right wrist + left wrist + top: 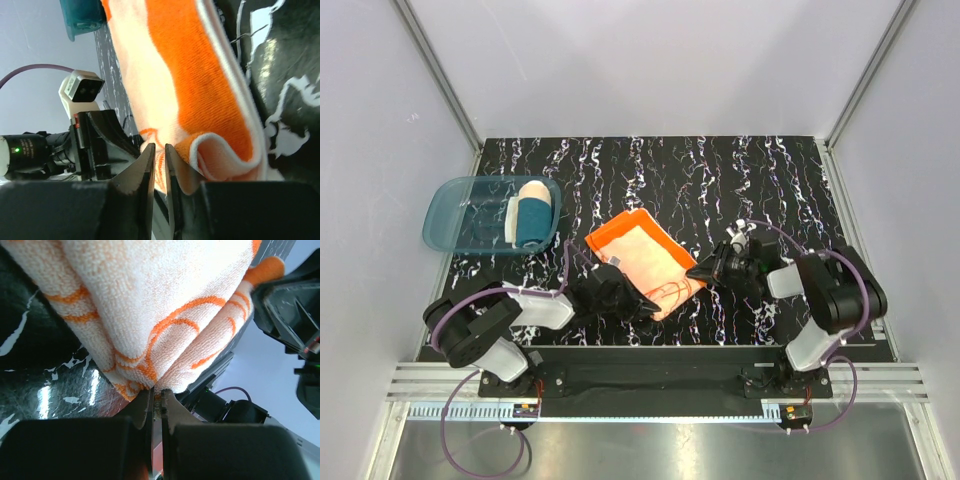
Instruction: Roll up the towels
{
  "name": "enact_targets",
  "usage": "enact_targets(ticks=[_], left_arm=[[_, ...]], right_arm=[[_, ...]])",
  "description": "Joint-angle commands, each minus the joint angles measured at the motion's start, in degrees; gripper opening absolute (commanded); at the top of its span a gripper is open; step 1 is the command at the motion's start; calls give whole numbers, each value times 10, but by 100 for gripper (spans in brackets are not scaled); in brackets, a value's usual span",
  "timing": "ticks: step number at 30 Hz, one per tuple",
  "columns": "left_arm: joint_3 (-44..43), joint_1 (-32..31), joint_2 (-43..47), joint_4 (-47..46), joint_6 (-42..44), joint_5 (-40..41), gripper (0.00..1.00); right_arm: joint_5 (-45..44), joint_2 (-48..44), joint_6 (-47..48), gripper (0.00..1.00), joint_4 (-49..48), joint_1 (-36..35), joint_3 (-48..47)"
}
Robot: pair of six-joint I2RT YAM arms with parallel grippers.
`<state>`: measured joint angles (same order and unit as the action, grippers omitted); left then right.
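Lengthwise far-left to near-right, orange towel [642,258]; left fingers [142,412], right fingers [145,167] tight on it.

Bright orange on the face of the orange towel [642,255], white along its edging, and a pale peach reverse crossed by looping orange lines. Beneath it the table [720,170] is glossy black, streaked with white marbling. Left of the orange towel there's a see-through blue tray [445,200], and in it a teal towel [532,222] with a cream end. Beyond, pale grey walls [620,60].
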<state>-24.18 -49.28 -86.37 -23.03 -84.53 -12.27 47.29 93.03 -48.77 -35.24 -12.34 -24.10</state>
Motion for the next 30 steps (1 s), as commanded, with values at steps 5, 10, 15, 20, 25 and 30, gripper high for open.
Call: enact_targets(ticks=[5,10,15,20,25,30], left_arm=[[26,9,-7,-11,-13,-4,0],[36,8,-4,-5,-10,2,0],[37,9,15,39,25,15,18],[37,9,82,140,69,59,51],[-32,1,184,306,151,159,54],[-164,-83,226,481,324,338,59]], right_arm=[[12,134,-56,17,-225,-4,9],[-15,161,-53,13,-224,-4,1],[-51,168,-8,11,-165,-3,-5],[-59,167,-2,11,-152,-3,-10],[-60,170,3,11,-144,-3,-13],[-59,174,5,11,-145,-3,-12]])
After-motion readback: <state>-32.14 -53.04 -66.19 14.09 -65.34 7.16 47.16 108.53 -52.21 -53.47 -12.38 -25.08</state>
